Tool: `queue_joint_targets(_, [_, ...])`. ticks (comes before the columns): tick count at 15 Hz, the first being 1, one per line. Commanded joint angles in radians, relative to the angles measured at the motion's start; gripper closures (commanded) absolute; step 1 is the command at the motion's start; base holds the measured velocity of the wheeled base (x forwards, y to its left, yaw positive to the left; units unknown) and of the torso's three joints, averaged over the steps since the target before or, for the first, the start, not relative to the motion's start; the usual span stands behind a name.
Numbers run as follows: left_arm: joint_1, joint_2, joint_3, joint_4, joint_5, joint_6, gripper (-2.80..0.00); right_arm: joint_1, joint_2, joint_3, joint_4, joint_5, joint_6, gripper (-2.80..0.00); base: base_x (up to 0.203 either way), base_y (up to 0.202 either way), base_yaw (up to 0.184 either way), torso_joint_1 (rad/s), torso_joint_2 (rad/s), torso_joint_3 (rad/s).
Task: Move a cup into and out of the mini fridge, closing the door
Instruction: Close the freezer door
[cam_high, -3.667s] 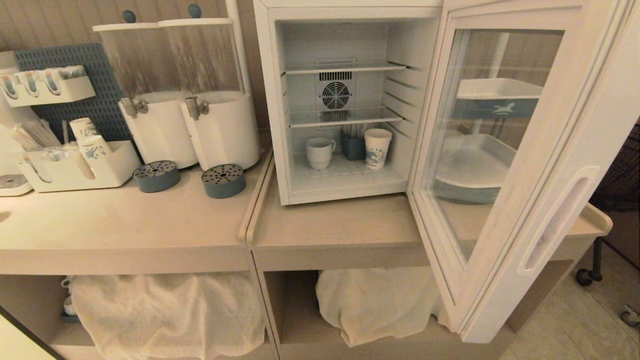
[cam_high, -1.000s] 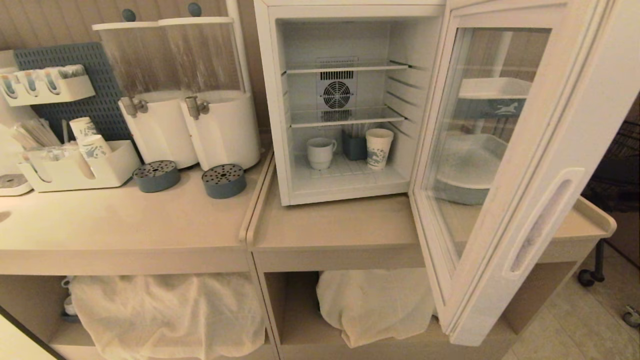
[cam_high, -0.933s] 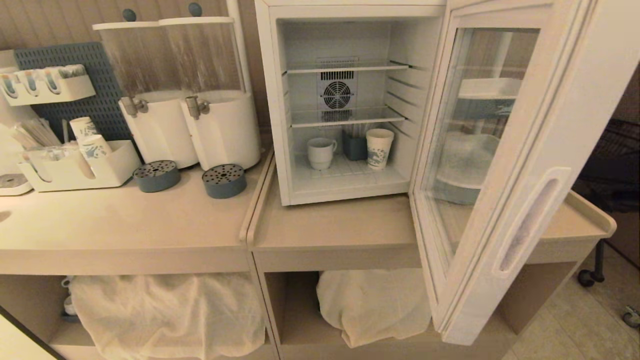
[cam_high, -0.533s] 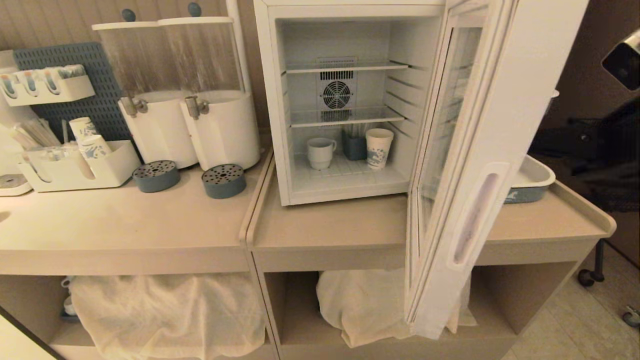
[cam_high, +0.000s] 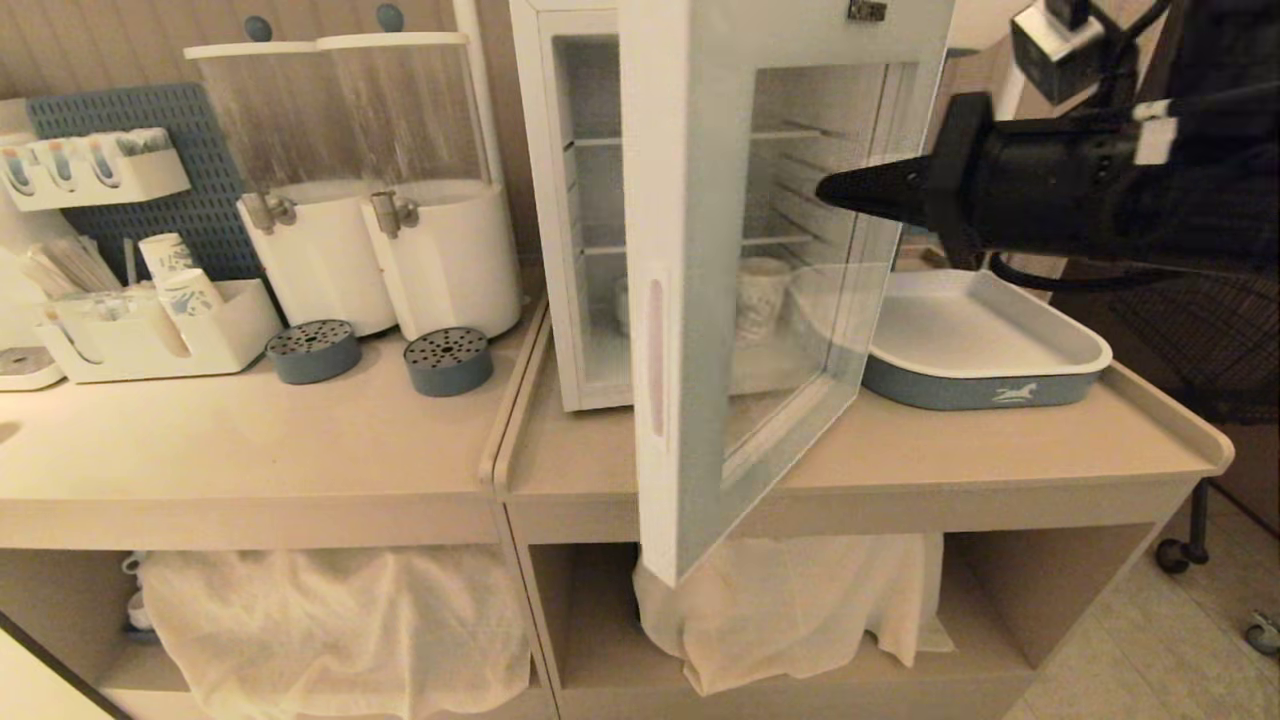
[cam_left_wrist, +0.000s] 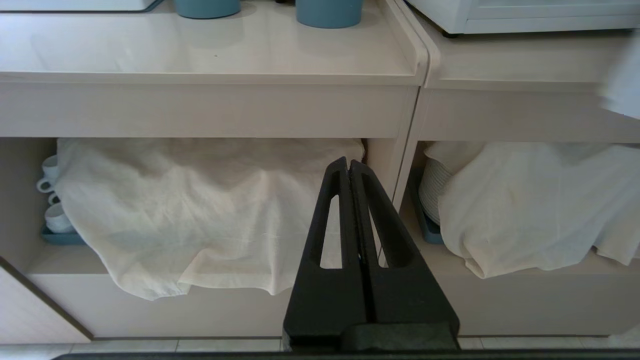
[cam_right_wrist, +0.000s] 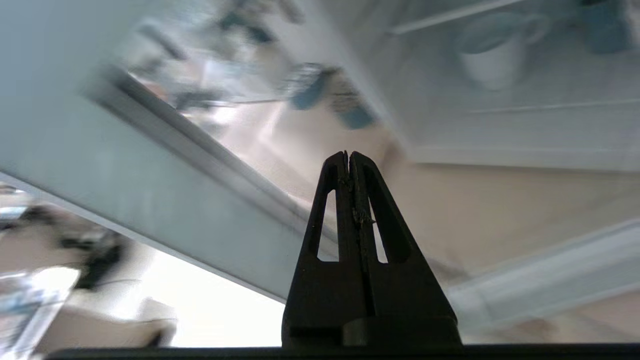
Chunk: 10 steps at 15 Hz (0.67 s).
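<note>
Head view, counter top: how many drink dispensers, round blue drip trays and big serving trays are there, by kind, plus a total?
Drink dispensers: 2
Round blue drip trays: 2
Blue-sided serving tray: 1
Total: 5

Door (cam_high: 700, 300) swung from wide open to approx. half shut, now screening fridge (cam_high: 560, 200) interior. R gripper (cam_high: 830, 188), fingers together, entered from right, tip at door's outer glass.
</note>
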Motion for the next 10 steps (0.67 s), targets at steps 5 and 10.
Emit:
queue_joint_targets(5, [0.000, 0.000, 0.002, -0.001, 0.000, -0.002, 0.00, 0.018, 0.322, -0.164, 0.021, -0.247, -0.226, 0.00, 0.000, 0.000, 0.000, 0.000, 0.00, 0.000])
queue_joint_targets(10, [0.000, 0.001, 0.002, -0.001, 0.000, -0.005, 0.00, 0.018, 0.505, -0.372, 0.022, -0.440, -0.372, 0.00, 0.000, 0.000, 0.000, 0.000, 0.00, 0.000])
